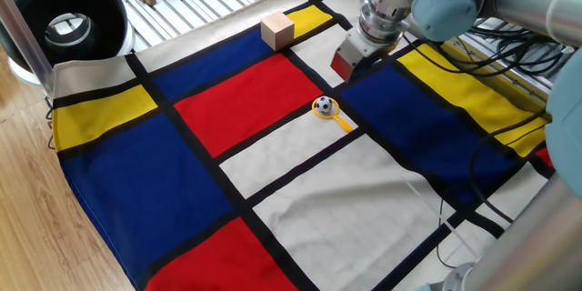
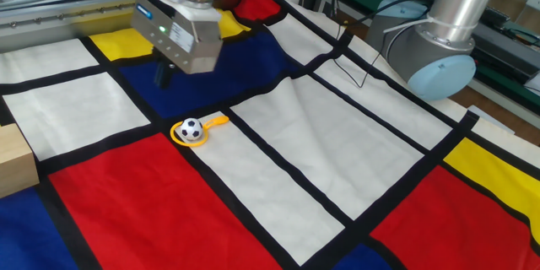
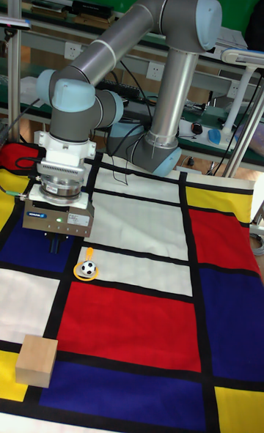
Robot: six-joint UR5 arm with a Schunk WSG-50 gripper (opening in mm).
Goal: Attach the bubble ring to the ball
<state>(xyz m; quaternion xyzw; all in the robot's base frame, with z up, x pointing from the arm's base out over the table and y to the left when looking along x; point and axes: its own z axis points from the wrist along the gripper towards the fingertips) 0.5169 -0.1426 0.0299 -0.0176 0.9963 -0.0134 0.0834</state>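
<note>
The ball [image 1: 323, 105] is tiny, white with black patches, and rests on a white patch of the cloth. The bubble ring [image 1: 336, 119] lies flat around it, its yellow hoop encircling the ball [image 2: 191, 128] and its orange handle [image 2: 218, 121] pointing away. My gripper [image 2: 163, 76] hovers over the blue patch just behind them, apart from both. Its dark fingers [image 3: 53, 245] point down, close together, with nothing between them. The tall fixed view shows the ball [image 3: 88, 269] inside the hoop, to the right of and below the fingers.
A tan wooden cube [image 1: 276, 30] stands on the cloth's far side, well away from the ball. A black round device [image 1: 64, 18] sits beyond the cloth's corner. The arm's base [image 2: 430, 51] and loose cables [image 1: 491, 45] are at the table's edge.
</note>
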